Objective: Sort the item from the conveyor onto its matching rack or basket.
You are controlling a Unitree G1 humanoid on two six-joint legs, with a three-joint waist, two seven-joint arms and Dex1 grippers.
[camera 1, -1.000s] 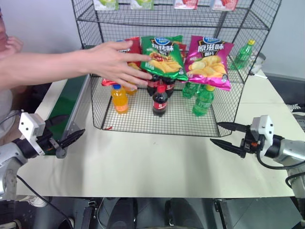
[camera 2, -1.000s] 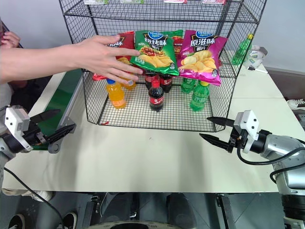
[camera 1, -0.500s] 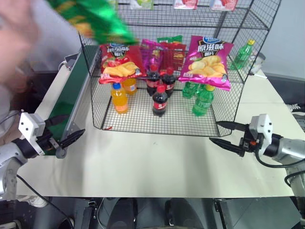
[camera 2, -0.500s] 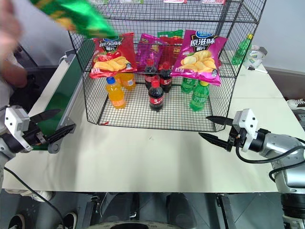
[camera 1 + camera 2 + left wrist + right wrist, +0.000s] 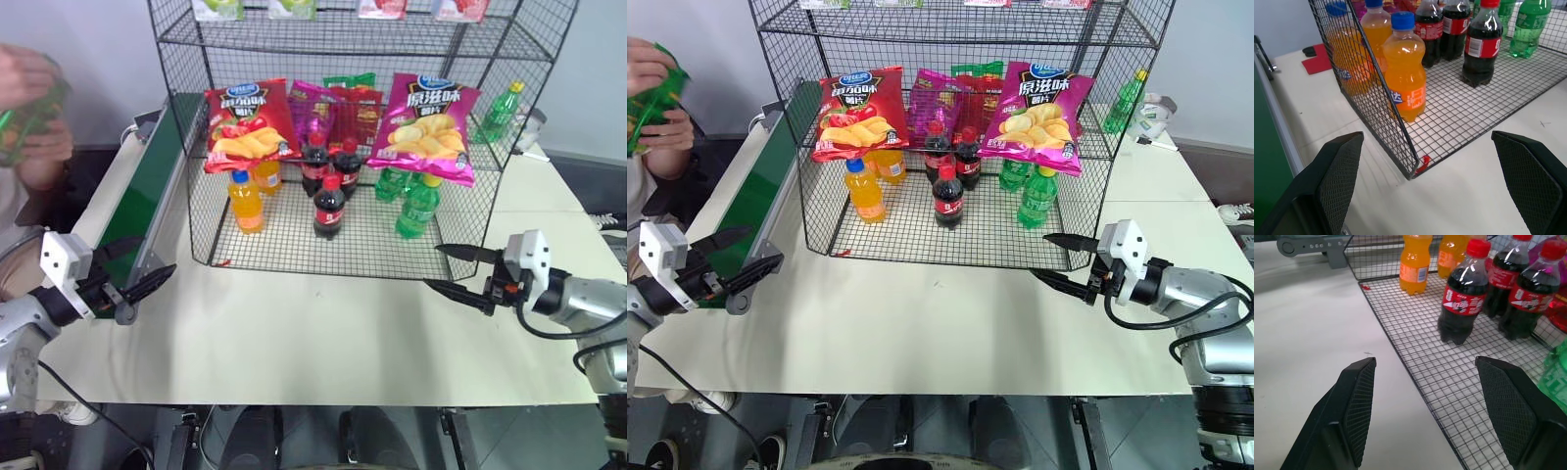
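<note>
On the black wire-mesh rack (image 5: 196,44) hung one red crisp bag (image 5: 245,119) and one large magenta crisp bag (image 5: 427,127). Beneath stood three orange plastic soda bottles (image 5: 245,202), three dark cola bottles (image 5: 329,207) and three green plastic bottles (image 5: 418,208).

1. the green crisp bag (image 5: 649,98) is cut by the picture's edge and half covered by a person's hand (image 5: 651,67); its print is unreadable.
2. the rack (image 5: 186,39) top tier's packs are cropped.
3. the conveyor (image 5: 137,206) far end is hidden behind the rack.
</note>
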